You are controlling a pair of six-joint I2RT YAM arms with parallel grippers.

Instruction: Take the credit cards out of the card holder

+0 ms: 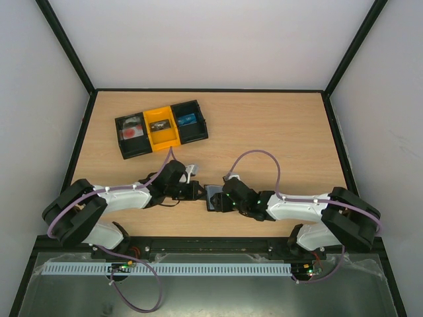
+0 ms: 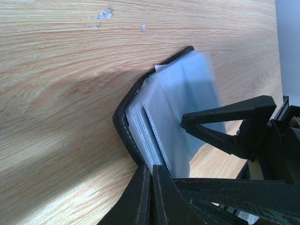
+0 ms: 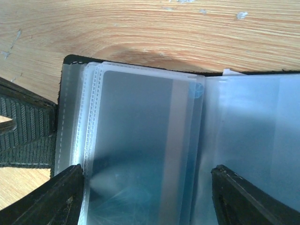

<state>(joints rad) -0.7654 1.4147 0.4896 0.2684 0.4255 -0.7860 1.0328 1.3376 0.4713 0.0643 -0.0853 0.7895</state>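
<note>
The card holder (image 1: 214,197) lies open on the table between the two arms. In the left wrist view it is a black cover (image 2: 123,115) with grey-blue clear pocket panels (image 2: 187,93) fanned up. My left gripper (image 2: 151,174) is shut on the holder's near edge. In the right wrist view a clear pocket of the holder (image 3: 70,60) sits empty. My right gripper (image 3: 147,197) is open, one finger on each side of that pocket and close above it. One of its fingers (image 2: 225,126) shows in the left wrist view.
A black-and-yellow three-compartment tray (image 1: 119,135) stands at the back left with small items in it. A small white part sits on the left wrist. Black frame posts and white walls bound the wooden table (image 1: 277,132).
</note>
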